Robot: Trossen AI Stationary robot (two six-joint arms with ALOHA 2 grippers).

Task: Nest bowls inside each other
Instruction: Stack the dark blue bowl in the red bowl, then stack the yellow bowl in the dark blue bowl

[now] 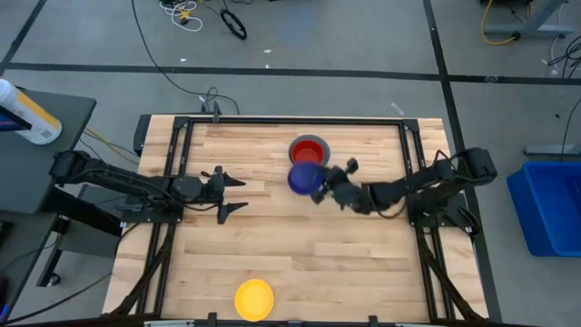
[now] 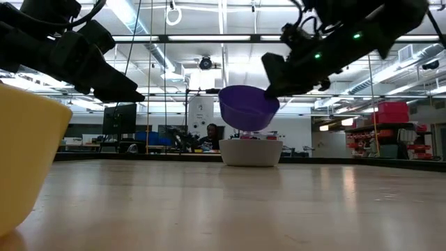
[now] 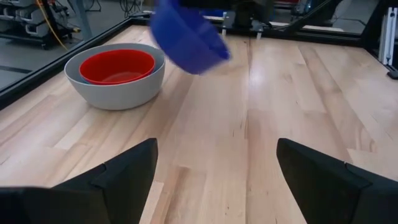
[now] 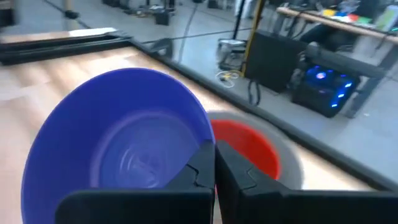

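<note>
A red bowl (image 1: 310,149) sits nested in a grey bowl (image 3: 118,92) at the far middle of the table. Just in front of them a dark blue bowl (image 1: 304,178) hangs in the air, with my right gripper (image 4: 215,155) shut on it. In the low view the blue bowl (image 2: 249,106) is clear above the table, in front of the grey bowl (image 2: 251,152). A yellow bowl (image 1: 254,299) stands alone on its base at the near edge. My left gripper (image 1: 234,194) stands open at the left, holding nothing. My right gripper pinches the dark blue bowl's rim (image 4: 207,138) on the side toward the table's right, one finger (image 4: 198,171) inside the bowl and one outside. The fingers come nearly level from the table's right. The bowl is lifted clear and tilted.
Black frame rails (image 1: 413,163) run along the table's left, right and far sides. Bare wood lies between the yellow bowl and the nested pair. A blue bin (image 1: 554,204) stands on the floor off the right side.
</note>
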